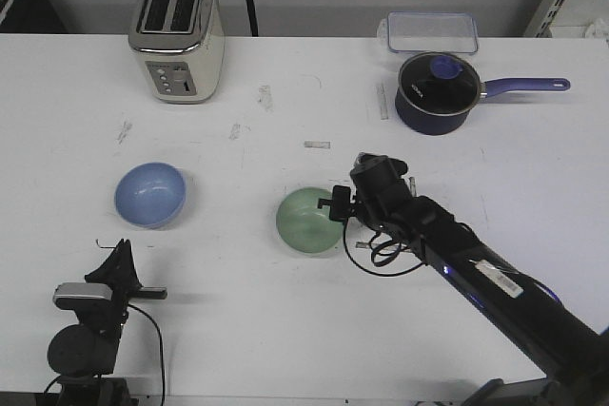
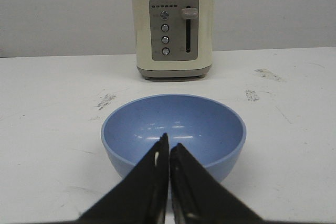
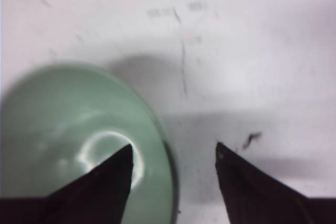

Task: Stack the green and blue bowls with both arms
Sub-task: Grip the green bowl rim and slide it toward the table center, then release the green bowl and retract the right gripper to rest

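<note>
White table (image 1: pixel 285 330); pan (image 1: pixel 436 92) lettering unreadable.

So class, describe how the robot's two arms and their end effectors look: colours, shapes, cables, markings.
Both arms are black and jointed. The right arm carries looped black cables and a white label sticker. The left arm has a grey block near its wrist and a thin black cable. Each end effector has pointed, wedge-shaped black fingers.

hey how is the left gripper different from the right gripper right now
The left gripper has its jaws shut, while the right gripper has its jaws open. The left gripper sits back from the blue bowl, short of its rim; the right gripper straddles the green bowl rim, one jaw inside, one outside. Both are black, pointed, and hold nothing.
</note>
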`<act>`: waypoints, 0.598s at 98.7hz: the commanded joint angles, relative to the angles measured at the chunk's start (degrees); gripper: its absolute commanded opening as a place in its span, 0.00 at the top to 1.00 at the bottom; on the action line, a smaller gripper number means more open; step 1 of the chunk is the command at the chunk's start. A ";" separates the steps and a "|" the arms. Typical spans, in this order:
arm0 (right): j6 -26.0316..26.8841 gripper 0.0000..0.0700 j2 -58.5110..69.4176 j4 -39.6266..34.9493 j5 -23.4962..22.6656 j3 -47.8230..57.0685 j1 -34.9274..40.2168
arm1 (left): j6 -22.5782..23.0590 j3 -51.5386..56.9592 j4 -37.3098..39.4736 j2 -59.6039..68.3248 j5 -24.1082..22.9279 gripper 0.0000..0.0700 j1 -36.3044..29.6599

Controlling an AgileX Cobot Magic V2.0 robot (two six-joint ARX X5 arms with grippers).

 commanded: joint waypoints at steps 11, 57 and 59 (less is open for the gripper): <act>-13.64 0.49 -3.80 1.40 2.95 0.98 -3.34 | 0.28 -1.27 0.74 -0.11 -0.02 1.00 -0.02; -44.41 0.99 -17.97 24.33 0.87 -13.00 -18.91 | 0.28 -1.27 0.74 -0.11 -0.02 1.00 -0.02; -44.83 0.99 -18.82 25.90 0.15 -14.12 -19.76 | 0.28 -1.27 0.74 -0.11 -0.02 1.00 -0.02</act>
